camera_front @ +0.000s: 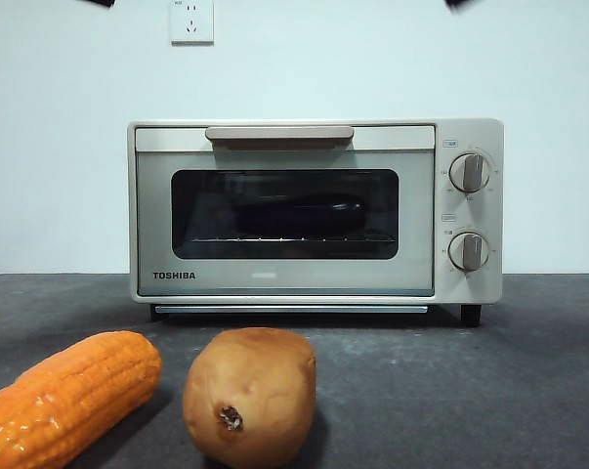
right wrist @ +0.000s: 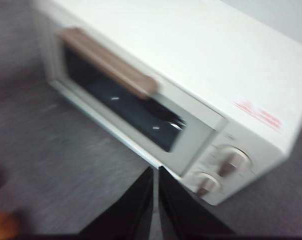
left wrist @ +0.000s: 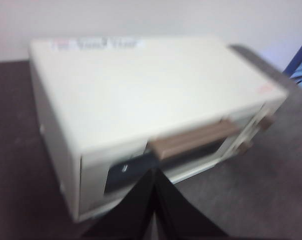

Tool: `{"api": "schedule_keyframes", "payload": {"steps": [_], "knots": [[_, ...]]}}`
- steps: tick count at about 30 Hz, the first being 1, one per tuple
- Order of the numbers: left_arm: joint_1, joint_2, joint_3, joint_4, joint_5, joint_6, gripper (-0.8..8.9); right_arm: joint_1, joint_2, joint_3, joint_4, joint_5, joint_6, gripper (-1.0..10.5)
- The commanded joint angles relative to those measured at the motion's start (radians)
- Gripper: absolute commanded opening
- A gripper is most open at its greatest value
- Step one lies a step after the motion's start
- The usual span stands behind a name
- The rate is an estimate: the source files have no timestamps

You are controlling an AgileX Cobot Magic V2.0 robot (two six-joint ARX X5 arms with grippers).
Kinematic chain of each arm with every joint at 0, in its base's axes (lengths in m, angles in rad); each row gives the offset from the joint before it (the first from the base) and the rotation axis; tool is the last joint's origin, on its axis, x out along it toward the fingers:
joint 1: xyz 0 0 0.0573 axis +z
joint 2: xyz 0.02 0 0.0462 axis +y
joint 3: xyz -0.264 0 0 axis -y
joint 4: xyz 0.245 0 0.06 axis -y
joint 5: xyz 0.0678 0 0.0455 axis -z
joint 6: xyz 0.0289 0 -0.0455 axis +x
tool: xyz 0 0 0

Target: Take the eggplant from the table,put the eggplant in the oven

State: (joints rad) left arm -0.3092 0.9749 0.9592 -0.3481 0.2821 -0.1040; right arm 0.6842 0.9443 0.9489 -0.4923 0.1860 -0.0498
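The cream-white oven (camera_front: 284,283) stands at the back of the dark grey table (camera_front: 489,391) with its door shut and its beige handle (camera_front: 279,133) up. Behind the dark glass a glossy dark elongated shape, the eggplant (camera_front: 312,212), lies on the rack. My left gripper (left wrist: 155,174) hovers above the oven's (left wrist: 140,85) front edge, shut and holding nothing. My right gripper (right wrist: 156,172) hangs over the table in front of the oven (right wrist: 201,55) near its knobs, also shut and holding nothing. In the front view both arms show only as black tips at the top corners.
An orange corn cob (camera_front: 64,396) and a tan pear (camera_front: 250,396) lie side by side at the table's near edge. A wall socket (camera_front: 191,20) sits high on the white wall. Something blue (left wrist: 301,65) stands beyond the table's edge.
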Motion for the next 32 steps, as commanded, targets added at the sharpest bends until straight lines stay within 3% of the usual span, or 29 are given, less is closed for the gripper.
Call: {"api": "schedule_keyframes", "payload": {"steps": [1, 6, 10, 13, 26, 30, 32], "knots": [[-0.04, -0.047, -0.1, 0.038, -0.084, -0.008, 0.04, -0.04, -0.032, -0.109, 0.149, -0.003, 0.071, 0.1], [-0.087, -0.148, -0.27, 0.14, -0.163, -0.047, 0.04, -0.052, -0.107, -0.312, 0.383, -0.003, 0.096, 0.1], [-0.105, -0.186, -0.354, 0.199, -0.198, -0.065, 0.04, -0.052, -0.143, -0.416, 0.48, -0.002, 0.103, 0.1], [-0.106, -0.185, -0.36, 0.166, -0.197, -0.099, 0.04, -0.052, -0.142, -0.438, 0.483, 0.002, 0.102, 0.1], [-0.111, -0.186, -0.36, 0.159, -0.196, -0.099, 0.04, -0.053, -0.142, -0.438, 0.522, 0.002, 0.101, 0.1], [-0.101, -0.305, -0.36, 0.126, -0.211, -0.097, 0.04, -0.053, -0.143, -0.438, 0.522, 0.003, 0.101, 0.1], [-0.083, -0.405, -0.361, 0.109, -0.212, 0.016, 0.04, -0.053, -0.142, -0.438, 0.522, 0.003, 0.101, 0.1]]}}
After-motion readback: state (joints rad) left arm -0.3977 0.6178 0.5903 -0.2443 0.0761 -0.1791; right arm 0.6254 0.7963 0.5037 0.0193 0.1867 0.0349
